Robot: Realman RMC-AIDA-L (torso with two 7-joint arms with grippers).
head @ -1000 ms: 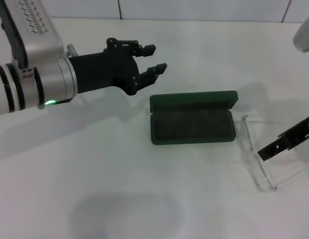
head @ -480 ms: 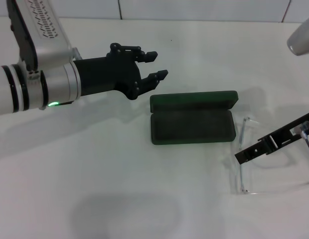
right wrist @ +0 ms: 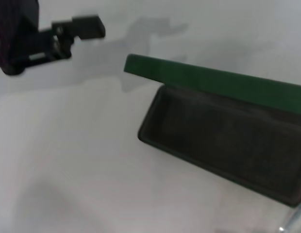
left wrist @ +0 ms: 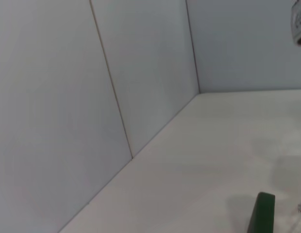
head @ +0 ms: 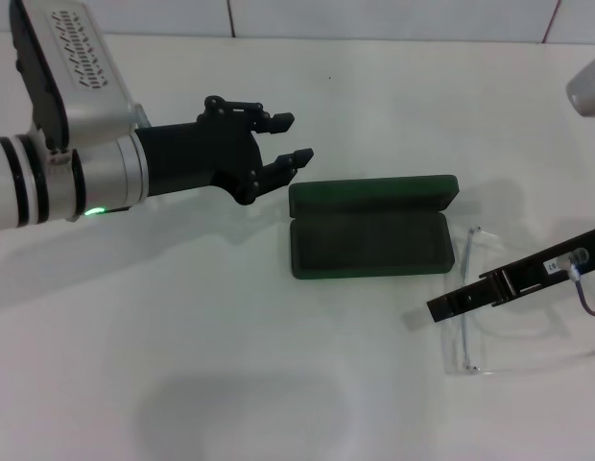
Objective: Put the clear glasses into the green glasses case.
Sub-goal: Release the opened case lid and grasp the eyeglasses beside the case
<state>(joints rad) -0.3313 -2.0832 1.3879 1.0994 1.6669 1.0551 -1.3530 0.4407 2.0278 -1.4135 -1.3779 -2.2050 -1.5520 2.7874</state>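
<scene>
The green glasses case (head: 371, 240) lies open on the white table, its lid (head: 372, 195) folded back on the far side and its dark lining empty. The right wrist view shows the same case (right wrist: 223, 131) close up. The clear glasses (head: 513, 336) sit just right of the case, their front running alongside its right end. My right gripper (head: 441, 305) reaches in from the right as a long black bar across the glasses, still open. My left gripper (head: 293, 137) hovers open to the left of the lid, holding nothing.
The white table (head: 230, 384) stretches wide in front of and left of the case. A tiled wall (left wrist: 116, 97) rises behind the table. The left arm's silver forearm (head: 58, 173) spans the far left.
The glasses swung round with the right gripper, then stayed put while its black bar slid further left. The left gripper drifted slightly and stays open.
</scene>
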